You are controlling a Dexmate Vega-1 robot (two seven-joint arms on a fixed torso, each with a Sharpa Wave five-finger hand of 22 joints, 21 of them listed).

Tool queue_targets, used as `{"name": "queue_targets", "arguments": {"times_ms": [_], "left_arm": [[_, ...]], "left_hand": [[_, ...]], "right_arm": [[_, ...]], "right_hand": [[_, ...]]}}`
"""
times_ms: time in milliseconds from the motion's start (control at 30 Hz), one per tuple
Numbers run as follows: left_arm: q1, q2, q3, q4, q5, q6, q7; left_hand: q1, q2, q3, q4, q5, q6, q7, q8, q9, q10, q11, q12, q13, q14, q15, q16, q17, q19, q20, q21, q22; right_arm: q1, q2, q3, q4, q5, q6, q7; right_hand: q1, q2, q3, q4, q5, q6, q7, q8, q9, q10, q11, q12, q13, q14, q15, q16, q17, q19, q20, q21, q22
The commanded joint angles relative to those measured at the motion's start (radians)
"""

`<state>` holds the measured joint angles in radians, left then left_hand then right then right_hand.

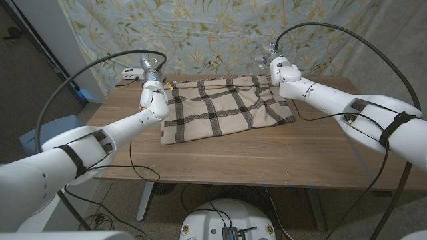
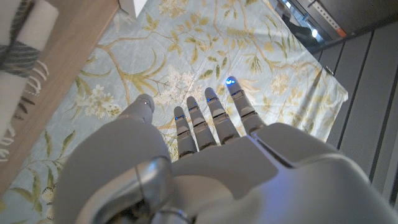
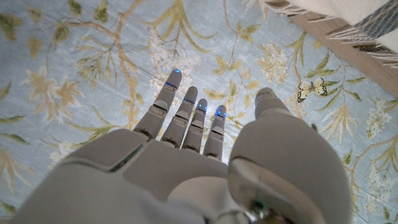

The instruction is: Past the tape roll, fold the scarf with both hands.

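I am standing at the wooden worktop (image 1: 220, 157), whose near half is lying bare in front of me. Beyond that bare stretch, the beige scarf with dark plaid stripes and a fringed end (image 1: 223, 107) is lying across the far half of the worktop, reaching close to the far edge. It is looking doubled over already, with some wrinkles toward its right end, though I cannot tell how many layers there are. I am not making out any tape roll on the worktop.

My left hand (image 1: 154, 90) is hovering at the scarf's far left corner, and my right hand (image 1: 277, 67) is hovering at its far right corner. In the left wrist view my left hand (image 2: 205, 155) is showing its fingers (image 2: 214, 112) stretched out and apart, holding nothing, with the flowered backdrop curtain (image 2: 261, 56) behind them. In the right wrist view my right hand (image 3: 186, 162) is doing the same, its fingers (image 3: 180, 115) spread and gripping nothing.

So I am judging that a fold is done or nearly done, and both hands are released. What may be left is smoothing the wrinkles or one more fold.
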<state>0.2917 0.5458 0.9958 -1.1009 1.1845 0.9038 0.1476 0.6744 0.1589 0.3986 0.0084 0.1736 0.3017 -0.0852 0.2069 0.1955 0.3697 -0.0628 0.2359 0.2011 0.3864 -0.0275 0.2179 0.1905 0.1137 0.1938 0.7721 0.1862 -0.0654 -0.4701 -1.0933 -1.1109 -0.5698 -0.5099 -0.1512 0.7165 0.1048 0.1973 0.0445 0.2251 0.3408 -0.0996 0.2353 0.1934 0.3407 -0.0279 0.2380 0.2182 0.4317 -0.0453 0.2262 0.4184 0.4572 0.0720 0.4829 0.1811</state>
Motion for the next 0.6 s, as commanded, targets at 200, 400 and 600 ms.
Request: {"name": "queue_targets", "arguments": {"times_ms": [200, 400, 600], "left_arm": [[0.289, 0.165, -0.261, -0.64, -0.391, -0.164, 0.147], [0.359, 0.208, -0.318, -0.722, -0.484, -0.205, 0.109], [0.402, 0.227, -0.328, -0.75, -0.516, -0.2, 0.093]], "left_hand": [[-0.06, -0.012, -0.013, 0.027, 0.001, -0.007, 0.01, -0.009, -0.001, -0.008, 0.037, -0.012, 0.001, -0.03, 0.028, -0.016, 0.0, -0.046, 0.013, -0.03, -0.001], [-0.111, 0.002, -0.006, 0.047, 0.005, -0.027, 0.0, -0.022, -0.006, -0.06, 0.061, -0.037, -0.004, -0.106, 0.035, -0.037, -0.005, -0.112, 0.011, -0.077, -0.007], [-0.178, -0.021, -0.02, 0.064, -0.001, -0.111, -0.015, -0.035, -0.011, -0.175, 0.078, -0.058, -0.011, -0.202, 0.054, -0.044, -0.013, -0.094, 0.02, -0.101, -0.01]], "right_arm": [[-0.127, -0.071, 0.102, -0.23, 0.025, -0.237, 0.198], [-0.145, -0.086, 0.082, -0.271, 0.021, -0.308, 0.248], [-0.168, -0.093, 0.094, -0.308, 0.059, -0.354, 0.281]], "right_hand": [[-0.146, -0.046, -0.073, 0.067, -0.012, -0.028, 0.023, -0.026, 0.006, -0.034, 0.038, -0.027, 0.001, -0.069, 0.004, -0.022, -0.015, -0.016, 0.032, -0.027, 0.002], [-0.239, -0.085, -0.129, 0.097, -0.01, -0.065, 0.027, -0.041, 0.008, -0.086, 0.067, -0.044, 0.002, -0.134, 0.04, -0.033, -0.029, -0.053, 0.065, -0.059, 0.0], [-0.293, -0.101, -0.162, 0.104, 0.001, -0.164, 0.039, -0.061, 0.008, -0.155, 0.097, -0.055, 0.003, -0.185, 0.057, -0.037, -0.043, -0.077, 0.099, -0.087, -0.001]]}}
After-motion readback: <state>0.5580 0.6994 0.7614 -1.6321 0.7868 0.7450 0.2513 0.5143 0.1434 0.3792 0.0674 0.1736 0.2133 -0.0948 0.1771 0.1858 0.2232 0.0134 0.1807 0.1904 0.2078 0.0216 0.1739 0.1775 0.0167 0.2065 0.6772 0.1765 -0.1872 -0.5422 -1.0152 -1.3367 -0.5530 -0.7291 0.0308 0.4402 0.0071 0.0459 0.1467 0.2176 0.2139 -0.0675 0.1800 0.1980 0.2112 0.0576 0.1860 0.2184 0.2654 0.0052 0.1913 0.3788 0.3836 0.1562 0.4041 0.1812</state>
